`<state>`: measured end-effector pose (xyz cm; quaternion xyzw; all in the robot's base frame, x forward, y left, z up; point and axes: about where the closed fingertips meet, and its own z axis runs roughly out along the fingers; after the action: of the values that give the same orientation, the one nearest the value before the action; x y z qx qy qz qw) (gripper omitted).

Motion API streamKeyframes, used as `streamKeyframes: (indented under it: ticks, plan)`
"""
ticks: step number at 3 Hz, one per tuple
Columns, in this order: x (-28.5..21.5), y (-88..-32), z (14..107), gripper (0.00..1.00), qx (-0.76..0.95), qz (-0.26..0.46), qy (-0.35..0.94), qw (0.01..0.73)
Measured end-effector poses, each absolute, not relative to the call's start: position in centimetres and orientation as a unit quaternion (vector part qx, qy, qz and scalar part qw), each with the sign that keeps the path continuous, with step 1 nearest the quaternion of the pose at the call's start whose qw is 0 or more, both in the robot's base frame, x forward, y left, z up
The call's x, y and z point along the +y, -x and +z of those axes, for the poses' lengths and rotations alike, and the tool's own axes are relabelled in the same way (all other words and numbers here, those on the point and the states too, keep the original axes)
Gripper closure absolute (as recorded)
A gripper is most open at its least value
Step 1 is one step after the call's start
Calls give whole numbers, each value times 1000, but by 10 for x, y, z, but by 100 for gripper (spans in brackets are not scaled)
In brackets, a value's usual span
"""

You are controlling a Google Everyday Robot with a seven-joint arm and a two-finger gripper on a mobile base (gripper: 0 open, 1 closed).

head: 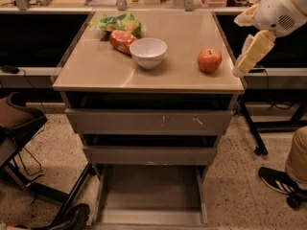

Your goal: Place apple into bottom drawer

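Observation:
The red apple [209,60] sits on the tan cabinet top [96,66], near its right front corner. The bottom drawer [151,188] is pulled open below, its flat grey floor bare. My gripper [249,56] hangs from the white arm at the upper right, just off the right edge of the top. It is a little higher than the apple, a short way to its right, and not touching it.
A white bowl [148,52] stands left of the apple, with a red-orange snack bag [120,40] and a green bag [117,22] behind it. The two upper drawers [148,121] are slightly open. A chair [19,123] stands at the left. A person's shoe [278,181] is at the right.

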<state>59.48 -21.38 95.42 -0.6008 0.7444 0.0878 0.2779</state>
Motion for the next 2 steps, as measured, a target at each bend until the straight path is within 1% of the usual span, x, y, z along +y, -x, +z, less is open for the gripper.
streamKeyframes:
  ticks: [1,2]
  plan:
    - [-210,-606,952,0,740,102,598,291]
    - [-210,-606,952,0,740,102,598,291]
